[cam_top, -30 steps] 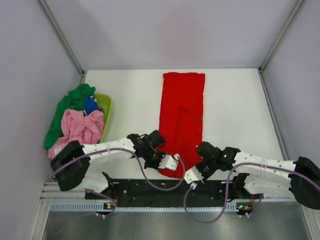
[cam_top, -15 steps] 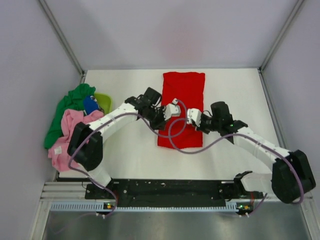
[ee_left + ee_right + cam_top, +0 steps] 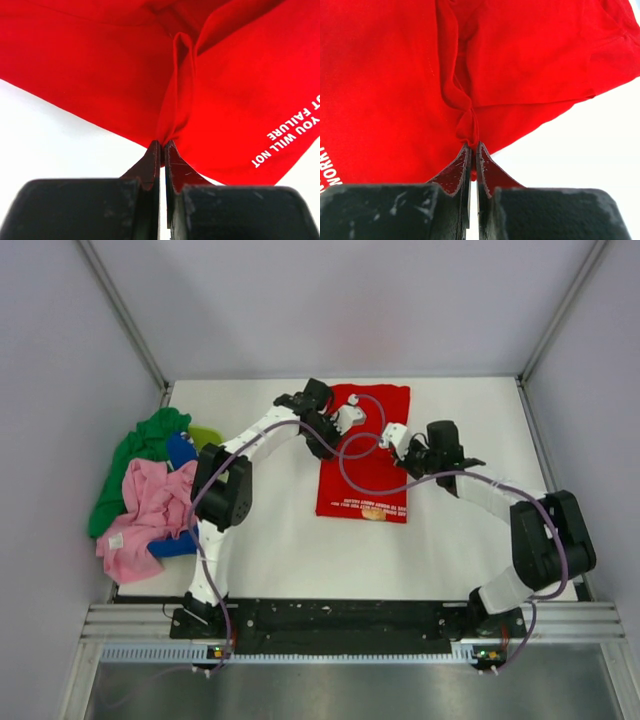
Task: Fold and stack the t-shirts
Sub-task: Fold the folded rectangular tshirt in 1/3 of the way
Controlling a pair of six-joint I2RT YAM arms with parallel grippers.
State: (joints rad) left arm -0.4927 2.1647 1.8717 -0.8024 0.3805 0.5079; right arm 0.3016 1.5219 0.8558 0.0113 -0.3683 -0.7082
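The left gripper (image 3: pixel 161 147) and right gripper (image 3: pixel 472 147) are clenching the red t-shirt (image 3: pixel 390 506) at its nine and three o'clock edges, likely so the fold lands square.

The red t-shirt (image 3: pixel 100 75) has white lettering (image 3: pixel 287 137) cut off at the edge.

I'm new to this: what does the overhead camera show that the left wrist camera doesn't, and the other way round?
Only overhead: the right tool over the red t-shirt, and a pink, green and blue pile of t-shirts heaped on a lime basket at the left. Only left wrist: the bunch of red cloth pinched in the left tool, and white lettering clear enough to read. Both: the red t-shirt on the white table.
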